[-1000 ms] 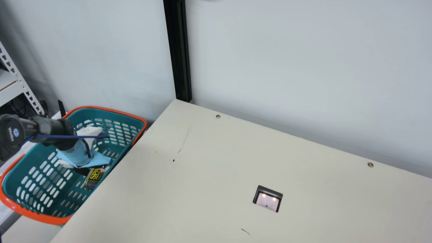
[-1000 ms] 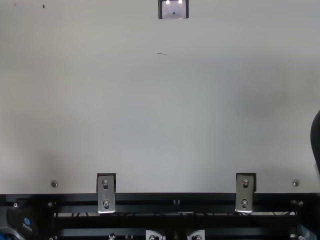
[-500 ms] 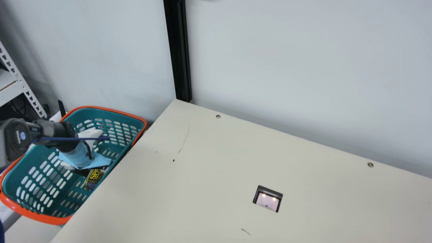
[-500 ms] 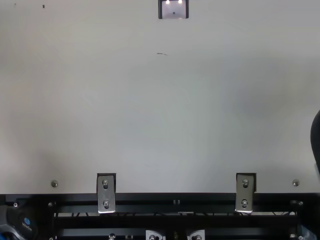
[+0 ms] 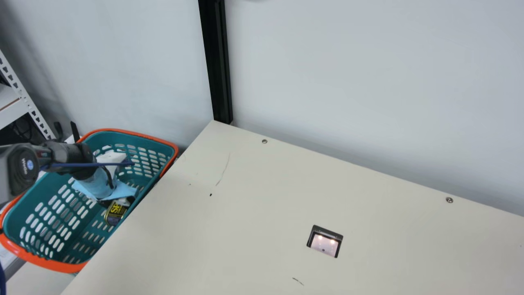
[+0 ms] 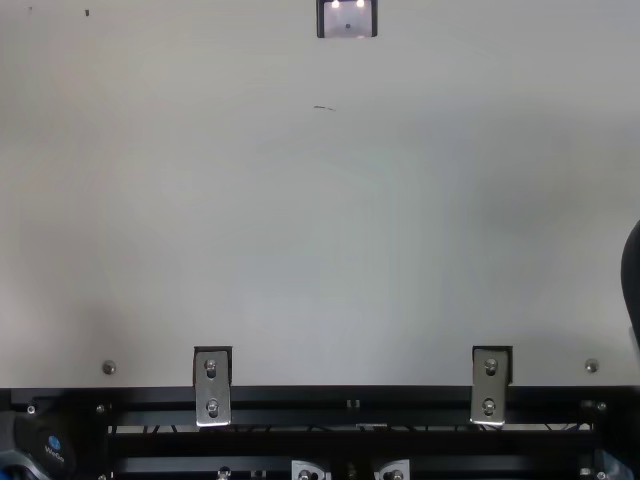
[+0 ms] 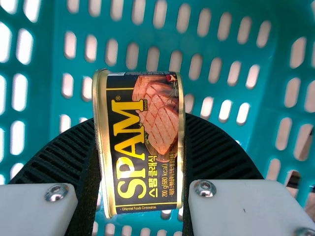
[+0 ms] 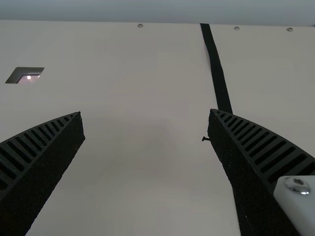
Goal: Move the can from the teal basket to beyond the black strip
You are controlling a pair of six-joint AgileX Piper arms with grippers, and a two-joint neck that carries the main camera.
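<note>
So far over on the left there's the teal basket [image 5: 39, 263], sitting just off the counter [image 5: 245, 196], and the can [image 7: 142, 142] is inside it, near the wall on the counter side. The left gripper [image 7: 140, 120] has got hold of it, one ribbed finger pressed on each gold-rimmed end, label facing the wrist camera. So the squeeze goes across the can's shorter dimension and the long axis runs crosswise to that, tipped a little. Can't tell if the can is touching the basket or hanging just above the bottom.

Going right, you cross the bare counter and the square cutout [image 8: 24, 75], and then well past that is the black strip [image 8: 217, 71] in the right wrist view. The right gripper [image 8: 145, 112] is over that part of the counter, fingers spread wide with nothing between them.

That's the catch imo: the left arm has the can, but the right arm is way nearer the strip. I'd say lift straight up to clear the orange rim first, then bring it rightward over the counter. Might well need a handover to the right arm, and the long sides look free for that. Main worry is clipping the rim.
</note>
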